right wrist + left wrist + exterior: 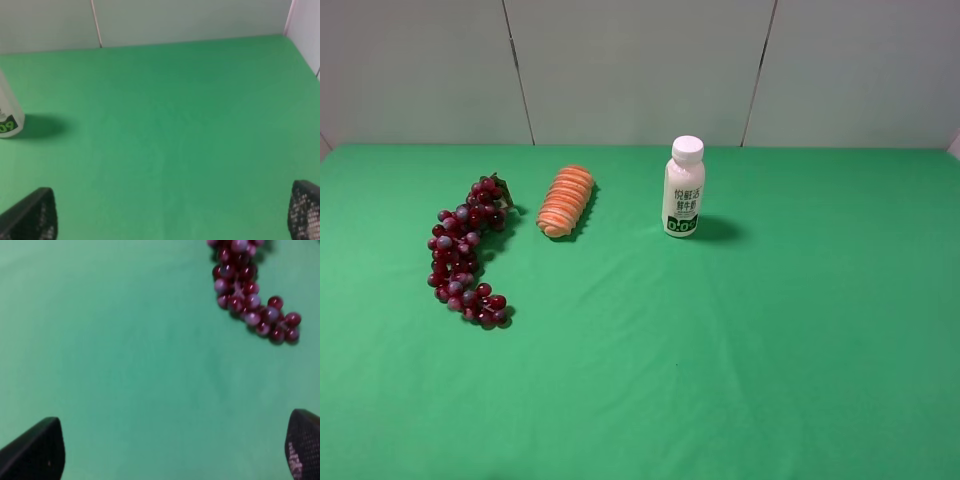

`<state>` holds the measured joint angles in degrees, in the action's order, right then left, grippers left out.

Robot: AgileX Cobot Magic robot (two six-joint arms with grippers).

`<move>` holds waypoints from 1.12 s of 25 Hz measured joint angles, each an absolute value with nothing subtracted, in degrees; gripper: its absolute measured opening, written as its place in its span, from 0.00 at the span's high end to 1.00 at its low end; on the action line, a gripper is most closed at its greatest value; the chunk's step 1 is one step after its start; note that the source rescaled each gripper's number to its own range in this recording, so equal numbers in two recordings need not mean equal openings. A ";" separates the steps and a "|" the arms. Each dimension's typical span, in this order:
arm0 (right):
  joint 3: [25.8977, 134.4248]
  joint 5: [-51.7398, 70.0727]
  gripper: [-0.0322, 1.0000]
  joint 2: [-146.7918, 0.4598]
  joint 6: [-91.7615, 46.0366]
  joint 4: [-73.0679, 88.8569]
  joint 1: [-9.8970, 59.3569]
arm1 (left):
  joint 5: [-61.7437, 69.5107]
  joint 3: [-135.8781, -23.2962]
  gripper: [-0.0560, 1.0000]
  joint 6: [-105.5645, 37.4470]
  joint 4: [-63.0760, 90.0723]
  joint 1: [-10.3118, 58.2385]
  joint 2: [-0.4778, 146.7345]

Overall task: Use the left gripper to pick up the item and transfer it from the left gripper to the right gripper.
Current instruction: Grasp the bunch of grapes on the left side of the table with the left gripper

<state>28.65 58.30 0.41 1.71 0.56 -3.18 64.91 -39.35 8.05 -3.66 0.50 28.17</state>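
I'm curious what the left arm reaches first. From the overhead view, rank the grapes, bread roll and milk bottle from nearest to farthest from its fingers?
1. Grapes, far left; the only thing the left wrist view shows beyond the open fingers.
2. Bread roll, left of centre.
3. Milk bottle, right of centre.

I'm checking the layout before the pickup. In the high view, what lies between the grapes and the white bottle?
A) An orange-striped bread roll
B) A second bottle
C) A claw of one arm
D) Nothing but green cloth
A: the bread roll lies on the cloth, with the grapes to one side of it and the bottle to the other.
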 joint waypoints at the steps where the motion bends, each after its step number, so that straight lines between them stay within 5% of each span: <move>1: 28.65 58.30 0.00 0.41 1.71 0.56 -3.18 | 64.57 -39.35 0.16 7.99 -3.66 0.50 29.55; 22: 28.65 58.30 0.00 0.41 1.71 0.56 -3.18 | 49.60 -39.51 0.13 7.95 1.48 0.56 60.99; 28: 28.65 58.30 0.00 0.41 1.71 0.56 -3.18 | 44.15 -39.51 0.13 10.59 1.87 5.14 69.56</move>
<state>28.65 58.30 0.41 1.71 0.56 -3.18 44.15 -39.51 10.59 1.87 5.14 69.56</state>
